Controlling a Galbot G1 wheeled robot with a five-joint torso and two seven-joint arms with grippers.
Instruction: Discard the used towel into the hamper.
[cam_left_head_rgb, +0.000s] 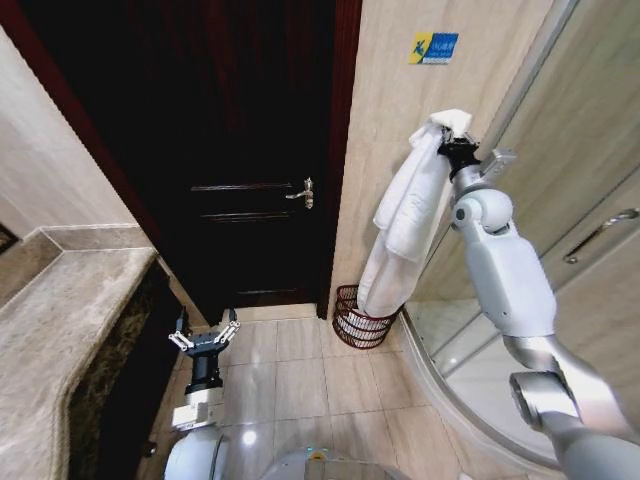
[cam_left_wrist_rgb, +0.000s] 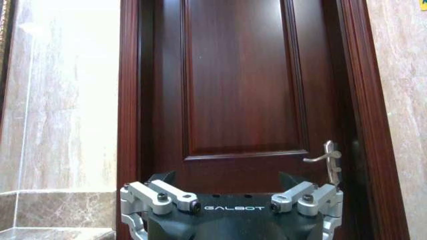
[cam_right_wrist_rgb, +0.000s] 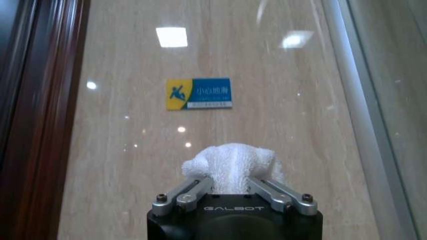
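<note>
- The dark wooden door (cam_left_head_rgb: 240, 150) fills the middle of the head view, shut, with its lever handle (cam_left_head_rgb: 303, 192) toward the tiled wall (cam_left_head_rgb: 385, 120); a marble tabletop (cam_left_head_rgb: 60, 310) runs along the robot's left.
- The right arm (cam_left_head_rgb: 510, 270) reaches up along that wall, probably to lift its load clear of the floor before lowering it.
- The white towel (cam_left_head_rgb: 405, 215) hangs long and limp from the right end effector (cam_left_head_rgb: 458, 147), which is closed on a bunched upper fold; the right wrist view shows the same tuft of cloth pinched between the fingers (cam_right_wrist_rgb: 190, 192), below a blue and yellow wall sign (cam_right_wrist_rgb: 199, 93).
- The hamper (cam_left_head_rgb: 358, 318) stands on the floor in the corner beside the door frame, well below the right end effector. The towel's lower end hangs at or just inside its rim; I cannot tell whether they touch.
- The left end effector (cam_left_head_rgb: 204, 338) waits low near the tabletop, fingers spread wide and empty, facing the door.
</note>
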